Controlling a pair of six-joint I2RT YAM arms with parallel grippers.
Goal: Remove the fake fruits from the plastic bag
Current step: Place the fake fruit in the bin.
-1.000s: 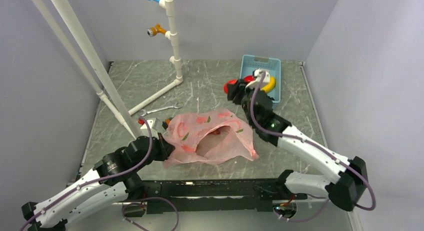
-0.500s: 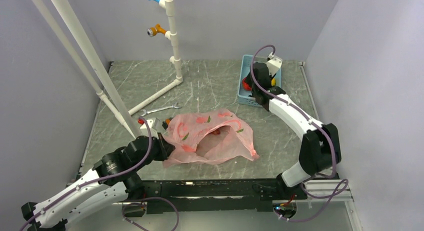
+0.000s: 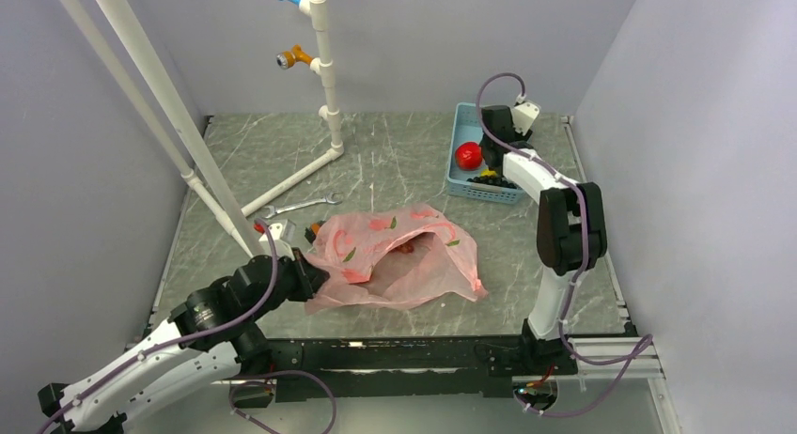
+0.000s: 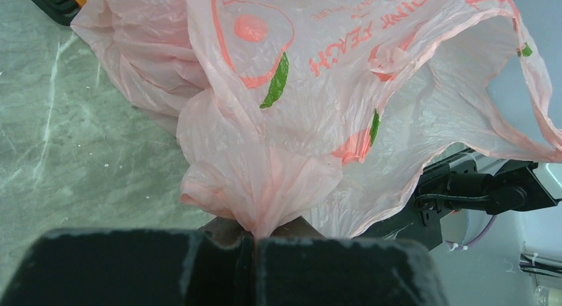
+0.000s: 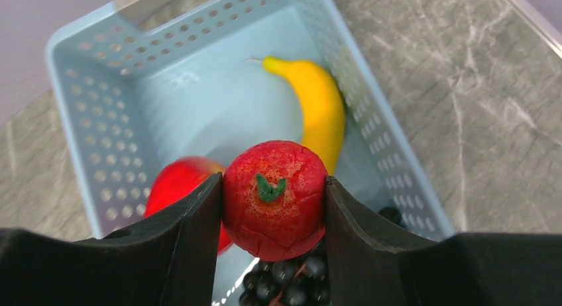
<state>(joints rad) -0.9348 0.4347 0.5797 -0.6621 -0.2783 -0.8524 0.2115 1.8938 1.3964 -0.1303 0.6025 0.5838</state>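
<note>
Right gripper [image 5: 268, 187] clamps red fruit [image 5: 274, 210] above basket [image 5: 93, 120]; second fruit [image 5: 173, 183] half hidden behind it. Left gripper [image 4: 254, 243], well off basket, pinches bag [image 4: 265, 160]; bag contents obscured.

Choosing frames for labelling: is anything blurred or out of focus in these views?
Right wrist: red fruit sharp, banana and basket behind it soft. Left wrist: bag print crisp. Top: evenly lit, sharp.
</note>
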